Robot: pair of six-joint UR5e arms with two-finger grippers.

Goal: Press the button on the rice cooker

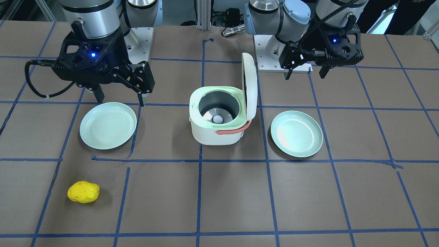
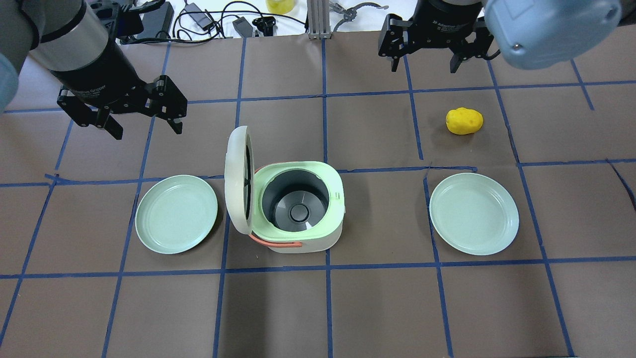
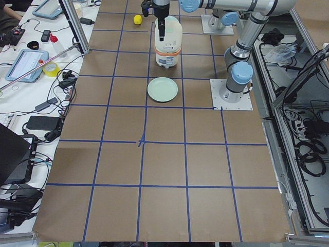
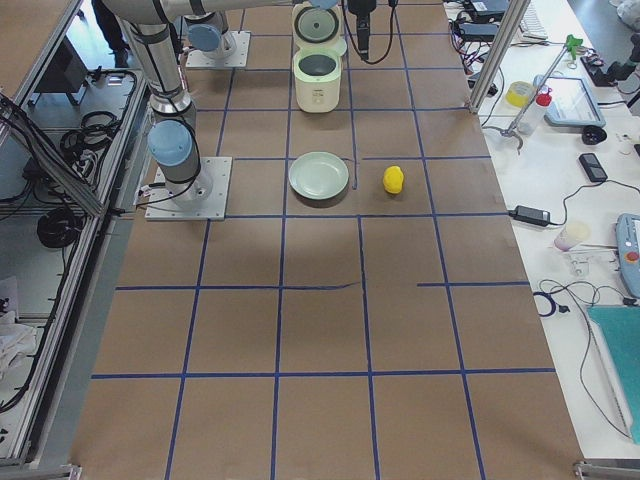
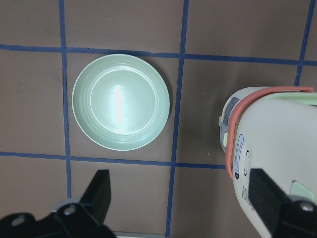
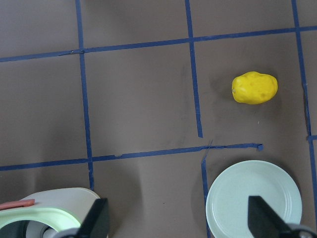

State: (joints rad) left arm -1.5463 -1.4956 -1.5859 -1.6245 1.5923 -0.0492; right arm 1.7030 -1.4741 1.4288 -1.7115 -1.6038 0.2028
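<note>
With the lid [image 2: 236, 179] of the rice cooker [image 2: 301, 206] standing upright on its hinge and the dark inner pot exposed, looks like the press is either already made or not yet begun; cannot tell which. Sits near the middle of the brown paper-covered surface [image 2: 377, 308], between two pale green plates, one on the robot's left [image 2: 176, 214] and one on its right [image 2: 474, 213], touching neither. Left gripper [image 2: 144, 119] hovers off the cooker's lid side, fingers spread and holding nothing; right gripper [image 2: 423, 58] hangs well apart toward the far edge, fingers likewise released and empty. Cannot make out the button itself with certainty; possibly the small tab on the mint rim opposite the hinge. Next move probably takes the right gripper sideways, away from the cooker, still high and open. Smooth glossy cream plastic body with rounded corners, mint green top rim, salmon-coloured carrying handle [image 2: 276, 242], matte grey metal pot. Plates round, shallow, slightly shiny. Yellow toy potato [image 2: 464, 121] lumpy and dimpled, beyond the right plate. Blue tape gridlines across the surface.
</note>
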